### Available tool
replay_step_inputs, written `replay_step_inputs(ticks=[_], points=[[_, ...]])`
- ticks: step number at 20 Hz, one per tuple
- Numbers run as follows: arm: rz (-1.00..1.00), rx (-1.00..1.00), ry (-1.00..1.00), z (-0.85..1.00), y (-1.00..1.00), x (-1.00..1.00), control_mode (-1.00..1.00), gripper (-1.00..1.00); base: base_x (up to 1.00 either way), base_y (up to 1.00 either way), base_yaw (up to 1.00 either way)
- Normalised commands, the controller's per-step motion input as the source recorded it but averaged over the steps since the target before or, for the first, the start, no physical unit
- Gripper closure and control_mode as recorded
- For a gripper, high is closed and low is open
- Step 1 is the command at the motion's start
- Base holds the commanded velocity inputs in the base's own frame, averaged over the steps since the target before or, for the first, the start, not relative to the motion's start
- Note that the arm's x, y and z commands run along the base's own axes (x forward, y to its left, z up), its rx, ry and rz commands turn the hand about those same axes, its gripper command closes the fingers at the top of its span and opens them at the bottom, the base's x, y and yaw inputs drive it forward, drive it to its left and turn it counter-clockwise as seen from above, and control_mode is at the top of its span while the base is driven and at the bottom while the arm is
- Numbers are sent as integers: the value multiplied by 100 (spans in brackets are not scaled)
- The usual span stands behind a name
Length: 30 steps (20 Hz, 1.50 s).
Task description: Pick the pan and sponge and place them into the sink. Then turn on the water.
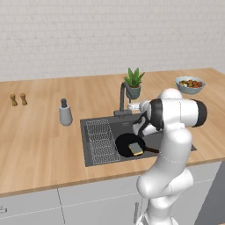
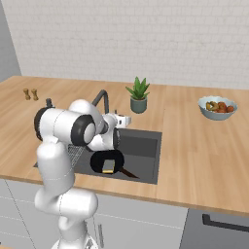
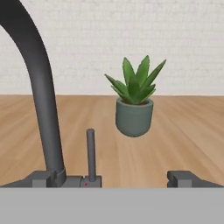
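Note:
The black pan (image 1: 126, 144) lies in the dark sink (image 1: 115, 126), handle pointing right, with the sponge (image 1: 136, 149) resting inside it. From the right base view the pan (image 2: 103, 158) and sponge (image 2: 109, 167) sit in the sink (image 2: 146, 146) just past my arm. No water runs from the dark faucet (image 1: 122, 97). My gripper (image 1: 130, 107) hovers at the faucet's base behind the basin, open and empty. In the hand view the faucet's upright lever (image 3: 90, 151) stands between my fingertips (image 3: 183, 178), nearer the left one, beside the curved faucet neck (image 3: 40, 92). My gripper (image 3: 113, 179) holds nothing.
A potted plant (image 1: 134, 83) stands just behind the faucet. A grey dispenser (image 1: 65, 113) sits left of the sink, two small shakers (image 1: 18, 99) at far left, and a fruit bowl (image 1: 190, 84) at back right. A wire rack (image 1: 100, 141) covers the sink's left side.

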Motion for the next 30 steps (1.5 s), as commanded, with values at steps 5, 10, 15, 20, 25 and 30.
replay_step_inputs(ticks=[5, 10, 15, 20, 25, 30], points=[[0, 0, -9, -41, 0, 0, -100, -100, 0, 0, 0], [1, 1, -9, -28, 0, 2, -100, -100, 0, 0, 0], [2, 0, -7, -24, 0, 2, -100, -100, 0, 0, 0], [3, 0, -7, -25, 0, 1, -100, -100, 0, 0, 0], [2, 0, -6, -23, 0, 6, -100, -100, 0, 0, 0], [2, 0, -8, -20, 0, 13, -100, -100, 0, 0, 0]])
